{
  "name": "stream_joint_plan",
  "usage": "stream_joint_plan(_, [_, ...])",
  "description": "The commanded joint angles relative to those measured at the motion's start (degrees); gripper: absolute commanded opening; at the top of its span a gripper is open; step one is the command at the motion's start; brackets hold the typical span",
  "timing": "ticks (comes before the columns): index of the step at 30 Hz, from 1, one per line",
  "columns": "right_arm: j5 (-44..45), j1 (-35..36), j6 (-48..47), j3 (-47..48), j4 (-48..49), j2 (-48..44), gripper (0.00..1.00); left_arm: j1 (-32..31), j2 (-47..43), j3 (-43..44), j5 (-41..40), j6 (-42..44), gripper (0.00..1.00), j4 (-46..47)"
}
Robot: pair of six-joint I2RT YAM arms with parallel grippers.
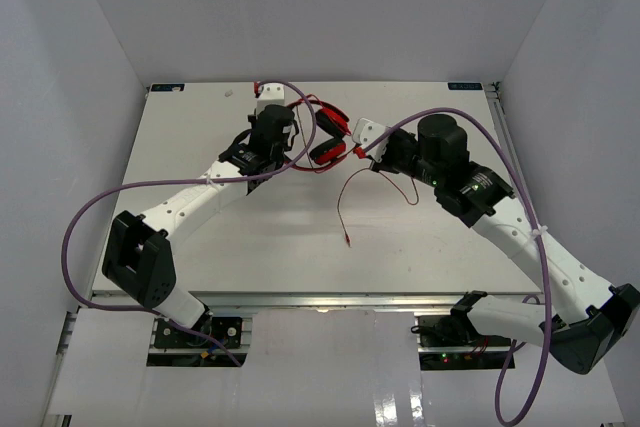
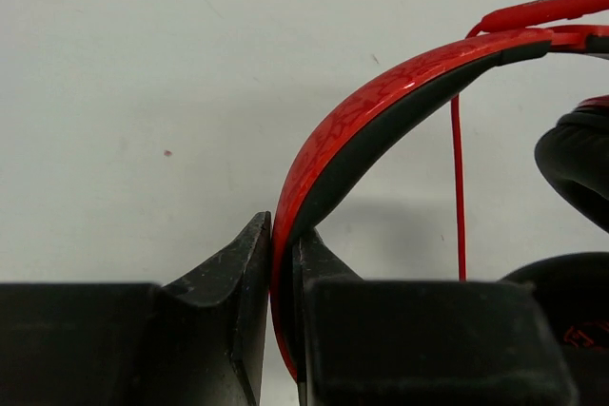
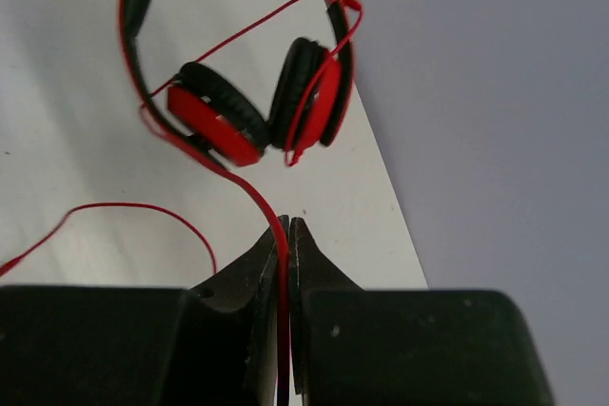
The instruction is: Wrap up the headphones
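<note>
The red headphones [image 1: 330,145] sit toward the far edge of the white worktop [image 1: 300,247], roughly midway between its left and right edges, with one arm on either side of them. The left fingers [image 2: 266,241] are closed tight on the headband [image 2: 366,106]. Its red outer face lies against one finger and its black lining against the other, and the band arcs up and away to the right from that pinch, casting a soft shadow on the worktop behind it. The right fingers [image 3: 296,235] are pressed together on the thin red cord [image 3: 255,191], which runs up from between the tips to the two ear cups [image 3: 217,121]. The cups hang close together under the band, their black pads facing each other. A strand of the cord crosses the opening of the headband, and another loops around the cup nearer the worktop's edge. From the overhead view, the loose remainder of the cord [image 1: 339,209] trails from the right fingers toward the near edge and lies on the worktop's middle, its plug end well apart from both arms. Thick purple cables [image 1: 80,217] loop from each arm.
</note>
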Motion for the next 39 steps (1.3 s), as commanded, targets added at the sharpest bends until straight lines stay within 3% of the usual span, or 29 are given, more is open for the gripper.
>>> stream_joint_plan(1, [13.90,1.58,-8.83,1.46,7.18,3.22,0.08,-1.69,-0.99,-1.00,16.22,0.55,0.00,-0.59])
stream_joint_plan(7, [14.73,1.13,-8.38,-1.04,13.50,6.24,0.08,-4.21,-4.12,-5.68,34.09,3.47,0.00,1.13])
stream_joint_plan(9, [11.67,-1.98,-6.42,-2.72,14.39,6.74,0.10,-4.33,-6.41,-7.20,38.34,4.05,0.00,2.29])
stream_joint_plan(12, [-0.90,-9.35,-0.06,-2.79,13.29,8.09,0.16,-4.52,-9.75,-8.96,44.45,4.02,0.00,2.85])
stream_joint_plan(17, [-24.69,-18.54,6.74,-5.41,11.51,10.15,0.18,-4.58,-14.99,-10.12,47.55,0.88,0.00,2.13])
stream_joint_plan(26, [-51.62,-19.91,19.48,-9.82,16.75,14.95,0.21,-4.66,-17.83,-3.21,50.44,-5.29,0.00,1.87])
stream_joint_plan(28, [-57.21,-19.83,27.10,-12.08,23.30,15.57,0.22,-4.71,-17.48,-0.82,49.73,-7.33,0.00,1.92])
stream_joint_plan(32, [-64.71,-19.72,49.63,-19.13,51.09,15.96,0.23,-4.75,-16.22,2.95,44.33,-11.27,0.00,3.57])
stream_joint_plan(35, [-65.82,-19.54,62.00,-22.15,60.91,16.27,0.24,-4.67,-15.96,4.17,39.61,-13.96,0.00,6.79])
stream_joint_plan(39, [-65.17,-18.96,65.98,-25.04,65.51,15.75,0.24,-4.73,-15.52,5.66,31.74,-17.38,0.00,9.56])
